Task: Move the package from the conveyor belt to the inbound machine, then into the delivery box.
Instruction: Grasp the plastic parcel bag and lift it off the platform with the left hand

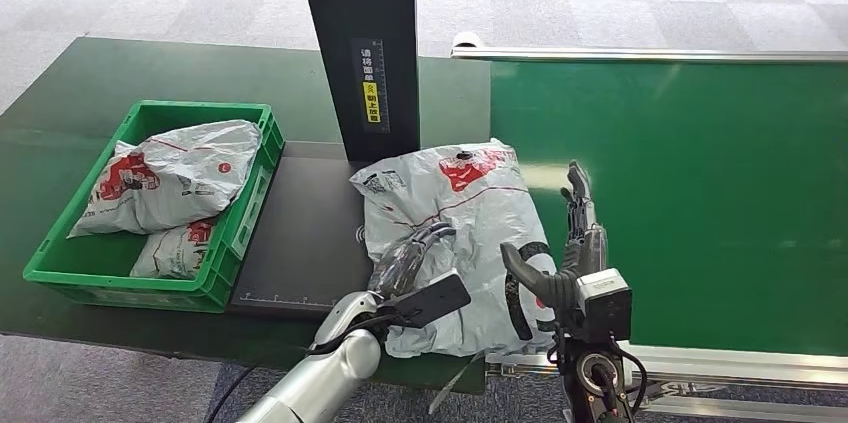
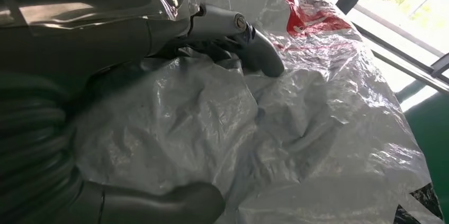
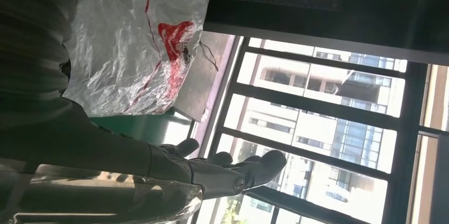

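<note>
A large grey-white plastic package [image 1: 470, 208] with red print lies partly on the dark plate of the inbound machine [image 1: 300, 233] and partly on the green conveyor belt [image 1: 700, 193]. My left hand [image 1: 412, 253] lies on the package's near left part. In the left wrist view its fingers [image 2: 254, 44] and thumb [image 2: 174, 203] rest spread open on the crumpled package [image 2: 317, 128]. My right hand [image 1: 575, 233] stands at the package's right side with its fingers stretched out. In the right wrist view the right hand [image 3: 212, 173] holds nothing and the package [image 3: 137, 49] lies beyond it.
The machine's black column [image 1: 360, 43] rises just behind the package. A green delivery box [image 1: 240, 233] stands left of the plate and holds two similar packages [image 1: 170, 178]. The belt's metal rail [image 1: 650, 55] runs along the far edge. Grey carpet floor lies beyond the table.
</note>
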Controlling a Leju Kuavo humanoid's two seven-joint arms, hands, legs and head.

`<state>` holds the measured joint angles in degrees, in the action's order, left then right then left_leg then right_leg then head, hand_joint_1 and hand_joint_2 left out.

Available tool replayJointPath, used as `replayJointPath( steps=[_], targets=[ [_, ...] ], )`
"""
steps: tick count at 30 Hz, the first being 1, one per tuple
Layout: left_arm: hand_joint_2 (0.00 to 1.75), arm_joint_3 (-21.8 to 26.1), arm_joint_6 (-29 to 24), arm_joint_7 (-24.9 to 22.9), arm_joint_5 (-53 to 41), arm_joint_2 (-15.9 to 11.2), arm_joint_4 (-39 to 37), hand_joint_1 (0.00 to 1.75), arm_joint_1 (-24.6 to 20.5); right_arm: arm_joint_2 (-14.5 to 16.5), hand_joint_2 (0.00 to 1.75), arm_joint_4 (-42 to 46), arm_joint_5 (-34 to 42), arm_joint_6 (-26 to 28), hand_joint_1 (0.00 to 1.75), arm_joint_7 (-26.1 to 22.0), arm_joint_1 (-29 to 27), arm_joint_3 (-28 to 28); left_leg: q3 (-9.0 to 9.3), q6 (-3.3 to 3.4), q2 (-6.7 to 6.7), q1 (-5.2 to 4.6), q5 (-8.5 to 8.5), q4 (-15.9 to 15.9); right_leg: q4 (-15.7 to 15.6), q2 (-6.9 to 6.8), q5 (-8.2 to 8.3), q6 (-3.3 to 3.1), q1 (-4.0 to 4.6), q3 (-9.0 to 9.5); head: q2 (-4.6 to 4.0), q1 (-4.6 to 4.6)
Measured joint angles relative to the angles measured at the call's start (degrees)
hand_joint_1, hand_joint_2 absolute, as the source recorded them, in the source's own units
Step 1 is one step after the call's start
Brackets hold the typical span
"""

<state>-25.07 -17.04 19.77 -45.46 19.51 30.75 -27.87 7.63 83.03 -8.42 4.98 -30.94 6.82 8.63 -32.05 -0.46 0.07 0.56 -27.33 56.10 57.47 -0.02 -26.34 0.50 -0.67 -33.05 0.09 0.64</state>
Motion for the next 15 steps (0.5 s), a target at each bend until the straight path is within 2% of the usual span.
replayJointPath(
  steps=[10,15],
  targets=[
    [1.75,-0.2,-4.8,0.3,0.3,-0.2,-1.5,1.75,-1.8,0.1,1.75,0.0,0.0,-0.2,0.00,0.0,0.3,-0.9,0.01,0.00,0.00,0.00,0.00,0.0,0.0,0.00,0.00,0.00,0.00,0.01,0.00,0.00],
    [1.75,1.5,-9.2,3.6,3.3,-1.8,3.6,1.75,-0.6,0.3,1.75,0.0,-0.2,0.1,0.00,-0.2,0.2,-2.1,0.00,0.00,0.02,0.01,0.00,0.0,0.0,0.00,0.00,0.00,0.01,-0.01,0.00,0.01]
  ],
)
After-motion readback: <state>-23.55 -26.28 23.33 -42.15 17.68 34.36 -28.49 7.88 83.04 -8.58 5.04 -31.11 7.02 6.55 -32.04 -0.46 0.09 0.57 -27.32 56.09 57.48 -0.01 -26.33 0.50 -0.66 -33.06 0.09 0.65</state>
